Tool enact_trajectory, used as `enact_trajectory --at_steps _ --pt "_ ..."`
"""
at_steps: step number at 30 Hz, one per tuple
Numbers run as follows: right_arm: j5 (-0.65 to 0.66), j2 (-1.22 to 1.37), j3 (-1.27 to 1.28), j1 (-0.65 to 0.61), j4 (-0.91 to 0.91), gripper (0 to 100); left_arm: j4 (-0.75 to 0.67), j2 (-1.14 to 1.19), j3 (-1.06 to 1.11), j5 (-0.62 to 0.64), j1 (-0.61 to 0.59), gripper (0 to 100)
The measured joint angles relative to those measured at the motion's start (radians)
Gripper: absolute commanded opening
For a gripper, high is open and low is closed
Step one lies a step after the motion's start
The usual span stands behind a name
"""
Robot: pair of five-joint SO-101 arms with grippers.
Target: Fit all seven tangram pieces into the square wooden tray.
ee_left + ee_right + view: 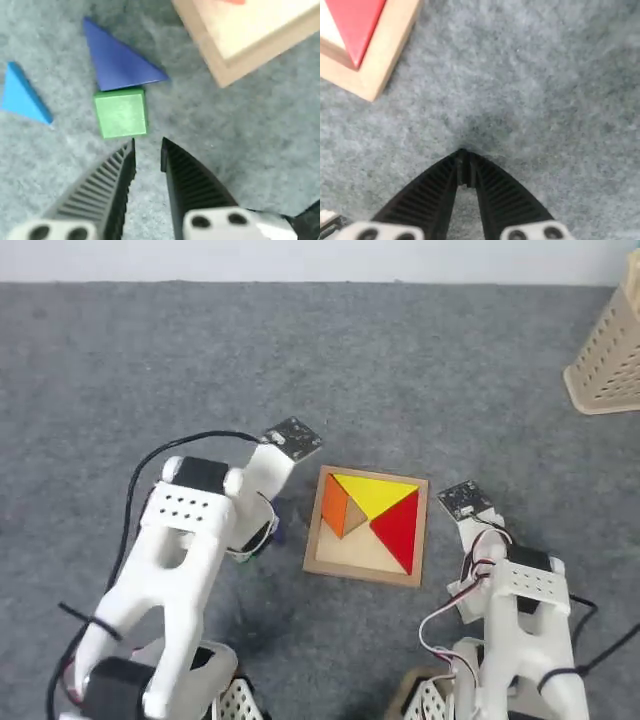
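**High view:** square wooden tray (360,574) on grey felt (200,350) btw. the two arms. It holds yellow triangle (375,493), red triangle (400,525), orange piece (332,505) & brown piece (352,516); bare wood shows nearest the arms.

**Left wrist view:** left gripper (148,145) is slightly parted, grasping nothing, w/ tips just short of green square (121,112). Dark blue triangle (117,59) touches the square's far edge. Light blue triangle (22,95) lies apart.

**Right wrist view:** right gripper (464,166) is clenched on nothing, over felt near the tray corner.
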Motion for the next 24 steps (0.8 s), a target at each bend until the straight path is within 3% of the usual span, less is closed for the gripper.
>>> enact_trajectory --at_steps 5,11,17,24 --pt "0.000 0.000 0.002 0.000 0.000 1.0 -0.029 0.011 0.000 -0.002 -0.017 20" --pt "0.000 0.000 0.002 0.000 0.000 1.0 -0.198 0.195 0.000 -0.014 -0.130 21" --pt "0.000 0.000 0.002 0.000 0.000 1.0 -0.325 0.414 -0.008 -0.046 -0.143 21" --pt "0.000 0.000 0.002 0.000 0.000 1.0 -0.341 0.486 -0.046 -0.060 -0.144 11"
